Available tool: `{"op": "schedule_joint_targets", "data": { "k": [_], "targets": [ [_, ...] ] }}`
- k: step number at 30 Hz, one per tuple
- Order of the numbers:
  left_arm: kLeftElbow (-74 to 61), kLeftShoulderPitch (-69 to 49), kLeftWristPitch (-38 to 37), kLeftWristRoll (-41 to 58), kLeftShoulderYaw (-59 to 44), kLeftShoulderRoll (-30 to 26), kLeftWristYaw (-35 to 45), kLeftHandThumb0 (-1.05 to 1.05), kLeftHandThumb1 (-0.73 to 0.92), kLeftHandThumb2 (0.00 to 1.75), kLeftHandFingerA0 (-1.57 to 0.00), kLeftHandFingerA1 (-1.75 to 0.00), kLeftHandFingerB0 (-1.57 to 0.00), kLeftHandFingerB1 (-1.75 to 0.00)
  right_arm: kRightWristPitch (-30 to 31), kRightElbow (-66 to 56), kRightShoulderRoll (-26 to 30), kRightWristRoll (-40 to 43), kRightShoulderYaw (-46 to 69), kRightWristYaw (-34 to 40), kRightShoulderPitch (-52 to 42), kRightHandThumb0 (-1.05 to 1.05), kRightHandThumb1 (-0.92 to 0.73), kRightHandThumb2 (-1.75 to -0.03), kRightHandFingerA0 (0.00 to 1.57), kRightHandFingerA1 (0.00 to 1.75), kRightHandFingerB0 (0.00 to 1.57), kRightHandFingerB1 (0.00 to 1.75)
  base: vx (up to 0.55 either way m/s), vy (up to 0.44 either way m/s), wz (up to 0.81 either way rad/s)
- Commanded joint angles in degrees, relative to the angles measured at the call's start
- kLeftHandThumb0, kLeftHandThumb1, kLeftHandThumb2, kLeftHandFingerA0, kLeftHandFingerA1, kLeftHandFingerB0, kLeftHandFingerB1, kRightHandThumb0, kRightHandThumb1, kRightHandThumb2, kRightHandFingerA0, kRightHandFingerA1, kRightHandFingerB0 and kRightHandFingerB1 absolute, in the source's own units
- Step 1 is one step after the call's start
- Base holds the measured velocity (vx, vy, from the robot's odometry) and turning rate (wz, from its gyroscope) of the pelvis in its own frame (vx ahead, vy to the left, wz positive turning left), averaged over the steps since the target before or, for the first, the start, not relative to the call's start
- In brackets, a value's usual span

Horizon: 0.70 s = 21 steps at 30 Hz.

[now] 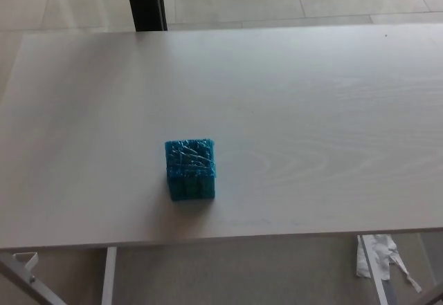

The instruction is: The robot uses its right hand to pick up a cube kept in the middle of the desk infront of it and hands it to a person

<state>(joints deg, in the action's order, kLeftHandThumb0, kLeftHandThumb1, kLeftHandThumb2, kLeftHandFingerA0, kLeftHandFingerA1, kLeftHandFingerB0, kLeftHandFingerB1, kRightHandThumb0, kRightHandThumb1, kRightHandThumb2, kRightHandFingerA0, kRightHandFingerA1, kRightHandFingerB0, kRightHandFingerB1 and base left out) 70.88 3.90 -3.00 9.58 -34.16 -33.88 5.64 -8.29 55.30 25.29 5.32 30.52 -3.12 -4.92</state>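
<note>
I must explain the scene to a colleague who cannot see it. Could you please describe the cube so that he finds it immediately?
Look at the pale wood-grain desk that fills most of the head view. Left of its middle, nearer the front edge, the cube stands alone. It is the only object on the desk, bright blue with a shiny, rough-looking surface.

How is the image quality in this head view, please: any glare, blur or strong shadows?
Head view: soft and slightly blurred overall; the blue cube shows shiny highlights on top and casts only a faint shadow; the pale desk looks washed out toward its far edge; no hands visible.
</note>
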Motion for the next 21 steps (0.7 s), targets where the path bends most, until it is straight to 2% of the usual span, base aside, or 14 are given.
{"op": "schedule_joint_targets", "data": {
  "k": [1,2,4,5,6,8,12,13,14,16,17,19,20,21],
  "targets": [
    [1.5,0.7,-1.0,3.2,-1.6,-0.8,1.0,-0.54,0.48,0.56,-0.78,-0.53,-0.65,-0.42,-1.7,0.4,1.2,3.6,2.2,0.6,0.4,-0.60,-0.50,-0.58,1.09,1.52,0.48,0.36,0.00,0.000,0.00],
    [1.3,0.4,-1.7,2.9,-1.3,-0.7,1.4,-0.56,0.48,0.56,-0.77,-0.54,-0.65,-0.42,-0.6,0.0,1.6,3.8,2.7,1.0,0.4,-0.71,-0.43,-0.76,1.19,1.47,0.42,0.46,0.00,0.000,0.00],
    [1.4,0.4,-1.7,3.0,-1.2,-0.7,1.4,-0.56,0.48,0.56,-0.77,-0.54,-0.65,-0.42,-0.6,0.1,1.7,3.8,2.7,0.9,0.5,-0.71,-0.43,-0.76,1.19,1.47,0.42,0.46,0.00,0.000,0.00],
    [1.2,0.3,-1.9,2.5,-0.5,-0.7,1.1,-0.58,0.48,0.56,-0.79,-0.55,-0.68,-0.42,0.6,-0.3,2.0,3.8,2.9,1.6,0.5,-0.61,-0.52,-0.56,1.15,1.49,0.46,0.36,0.00,0.000,0.00],
    [1.3,0.3,-1.9,2.6,-0.5,-0.7,1.1,-0.58,0.47,0.56,-0.79,-0.55,-0.68,-0.42,0.8,-0.2,2.1,3.6,2.8,2.0,0.5,-0.57,-0.52,-0.56,1.14,1.50,0.47,0.36,0.00,0.000,0.00],
    [1.4,0.5,-1.3,3.1,-0.7,-0.8,1.1,-0.59,0.47,0.56,-0.78,-0.56,-0.65,-0.41,0.1,2.0,2.4,4.0,3.3,3.2,1.4,-0.50,-0.49,-0.58,1.16,1.53,0.49,0.38,0.00,0.000,0.00],
    [2.0,0.7,-0.9,3.3,-0.4,-1.1,1.1,-0.56,0.47,0.55,-0.79,-0.55,-0.64,-0.42,-0.4,3.8,3.0,3.7,3.1,4.3,2.3,-0.56,-0.50,-0.58,1.15,1.50,0.45,0.36,0.00,0.000,0.00],
    [2.0,0.7,-1.1,3.5,-0.6,-1.0,1.2,-0.58,0.47,0.55,-0.77,-0.56,-0.64,-0.42,-0.6,3.4,3.1,4.1,3.3,4.3,2.7,-0.67,-0.45,-0.75,1.17,1.46,0.39,0.46,0.00,0.000,0.00],
    [1.9,0.6,-1.4,3.4,-0.4,-0.9,1.0,-0.59,0.47,0.55,-0.76,-0.55,-0.66,-0.42,-0.2,3.0,3.3,4.8,3.9,4.5,3.6,-0.52,-0.52,-0.59,1.13,1.53,0.44,0.36,0.00,0.000,0.00],
    [1.9,0.8,-1.3,3.7,-0.4,-0.7,1.1,-0.59,0.46,0.55,-0.77,-0.56,-0.65,-0.42,0.0,2.1,3.2,8.4,6.6,1.8,4.6,-0.47,-0.53,-0.56,1.05,1.54,0.42,0.34,0.00,0.000,0.00],
    [1.9,0.7,-1.4,3.8,-0.4,-0.7,1.1,-0.59,0.46,0.55,-0.77,-0.56,-0.67,-0.42,-0.1,1.6,3.3,8.4,6.8,2.3,5.3,-0.53,-0.44,-0.78,0.92,1.21,0.36,0.47,0.00,0.000,0.00],
    [1.9,0.7,-1.1,3.7,-0.2,-0.7,1.0,-0.59,0.46,0.55,-0.78,-0.56,-0.66,-0.42,0.3,0.6,3.5,8.5,7.1,2.5,6.1,-0.62,-0.43,-0.77,0.98,1.32,0.37,0.46,0.00,0.000,0.00],
    [1.8,0.5,-1.3,3.8,-0.1,-0.8,1.5,-0.58,0.47,0.55,-0.79,-0.58,-0.65,-0.42,-1.2,-0.9,3.1,9.6,7.8,1.5,7.2,-0.54,-0.44,-0.73,1.17,1.34,0.33,0.44,0.00,0.000,0.00],
    [1.8,0.4,-1.3,3.7,0.1,-0.7,1.6,-0.57,0.47,0.55,-0.78,-0.58,-0.64,-0.42,-2.1,-2.3,3.0,9.8,7.7,1.2,8.1,-0.56,-0.42,-0.75,1.22,1.27,0.35,0.45,0.00,0.000,0.00]
  ]
}}
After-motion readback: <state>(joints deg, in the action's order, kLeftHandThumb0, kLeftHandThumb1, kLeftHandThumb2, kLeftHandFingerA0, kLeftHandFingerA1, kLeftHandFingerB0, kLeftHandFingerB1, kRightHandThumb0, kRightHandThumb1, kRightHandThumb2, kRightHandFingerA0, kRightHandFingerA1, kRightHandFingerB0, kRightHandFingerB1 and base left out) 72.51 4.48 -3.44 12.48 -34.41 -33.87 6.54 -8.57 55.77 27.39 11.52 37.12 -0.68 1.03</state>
